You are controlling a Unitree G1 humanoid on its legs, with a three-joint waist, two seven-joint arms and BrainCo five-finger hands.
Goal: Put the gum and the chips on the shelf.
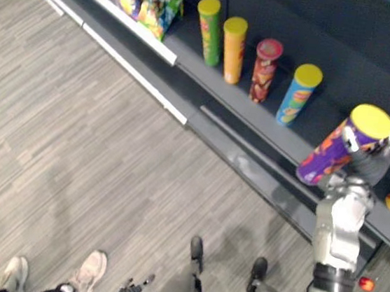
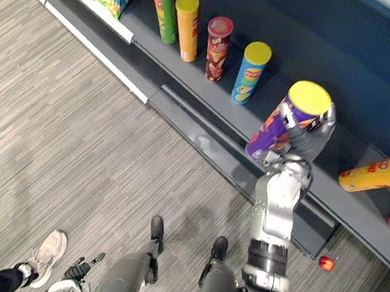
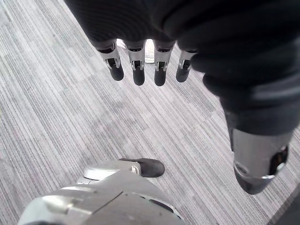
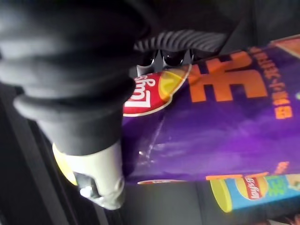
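Right hand [image 2: 310, 136] is clamped round the purple chips can [image 2: 279, 127], held upright over the shelf [image 2: 194, 80] front, not released (base contact with the shelf unclear). Four upright cans [image 2: 251, 71] and a standing orange can [image 2: 379, 172] sit on the shelf. Left hand [image 3: 138, 70] is away from the shelf, fingers straight, empty. Chips placement looks nearly done; the gum can't be made out and is probably left.
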